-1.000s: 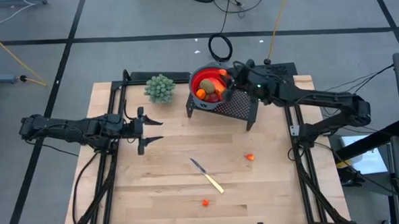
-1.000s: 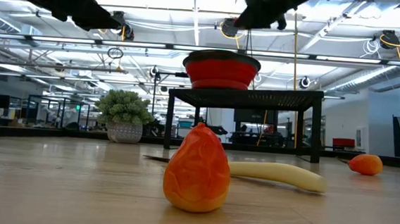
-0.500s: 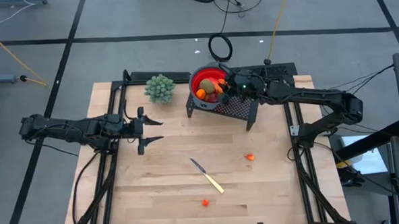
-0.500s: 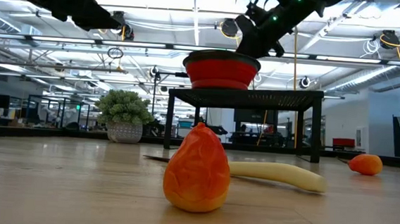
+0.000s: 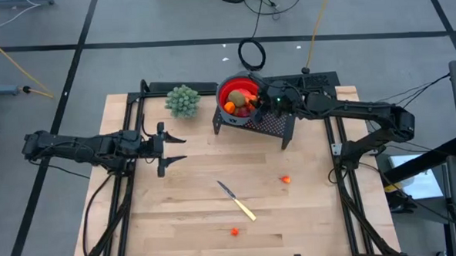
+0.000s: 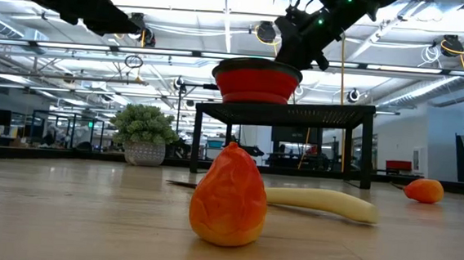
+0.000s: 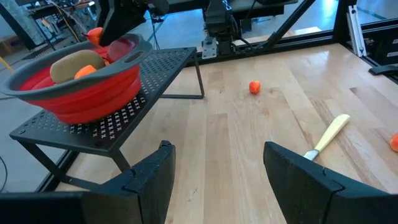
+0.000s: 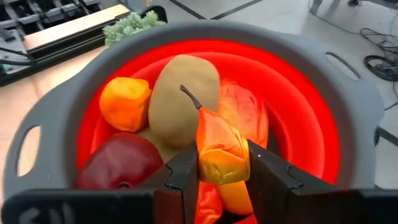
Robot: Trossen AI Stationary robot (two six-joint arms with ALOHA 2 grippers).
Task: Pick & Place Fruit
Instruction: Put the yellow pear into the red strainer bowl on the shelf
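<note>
Right claw [image 8: 222, 163] over round red bowl with grey rim [image 8: 348, 99], fingers pinched on small orange-red toy fruit piece [image 8: 221, 149], held just above bowl contents. Bowl sits on black perforated metal stand [image 5: 268, 123] at bench's far side. Inside bowl: brown kiwi-like oval [image 8: 182, 99], dark red round piece [image 8: 121, 163], orange chunk [image 8: 124, 102]. Left claw [image 5: 170, 149] parked above left part of wooden bench [image 5: 178, 215], fingers spread wide, nothing held. Two tiny orange bits [image 5: 286, 179] [image 5: 234, 231] loose on bench, pale-handled slim knife [image 5: 237, 201] between them.

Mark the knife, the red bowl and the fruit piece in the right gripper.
knife [image 5: 238, 201]: high view, mid-length.
red bowl [image 8: 348, 93]: right wrist view, grey rim.
orange fruit piece [image 8: 221, 149]: right wrist view, its middle, between the fingers.
</note>
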